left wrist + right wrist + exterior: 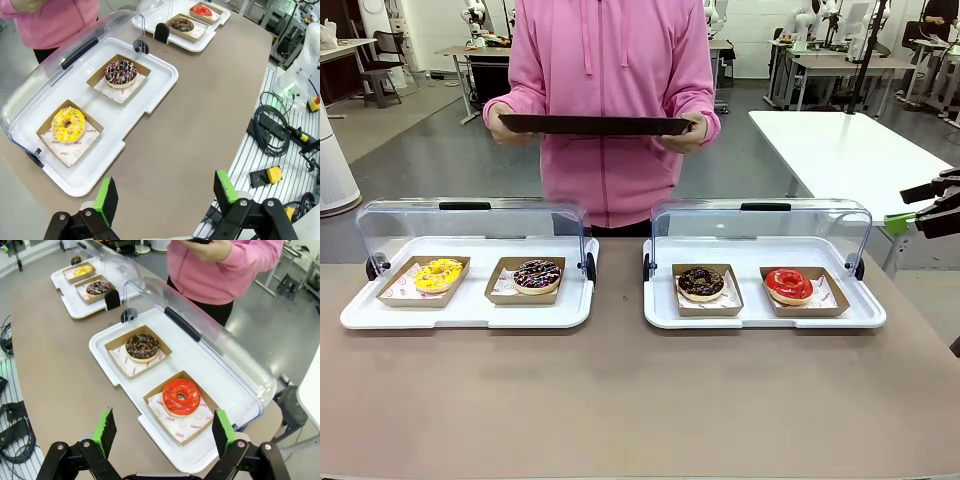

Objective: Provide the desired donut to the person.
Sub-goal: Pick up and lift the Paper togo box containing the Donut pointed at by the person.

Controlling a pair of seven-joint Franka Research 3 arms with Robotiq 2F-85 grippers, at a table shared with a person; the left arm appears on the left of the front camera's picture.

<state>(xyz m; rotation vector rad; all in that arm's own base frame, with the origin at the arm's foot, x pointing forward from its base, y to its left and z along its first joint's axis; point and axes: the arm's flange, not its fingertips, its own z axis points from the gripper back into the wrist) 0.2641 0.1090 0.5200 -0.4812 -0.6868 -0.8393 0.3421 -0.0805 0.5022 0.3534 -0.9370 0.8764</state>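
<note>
Brown table in front of me: 2 white lidded trays on it, left tray & right tray, side by side, not touching.

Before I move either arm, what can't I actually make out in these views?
Top of the dark tray: edge-on in the front view, cut by the top edge in the right wrist view.
The person: cut off above the shoulders by the front view's top edge.
The right claw: mostly beyond the front view's right edge.
Print on the liners: too small in the front view.
</note>
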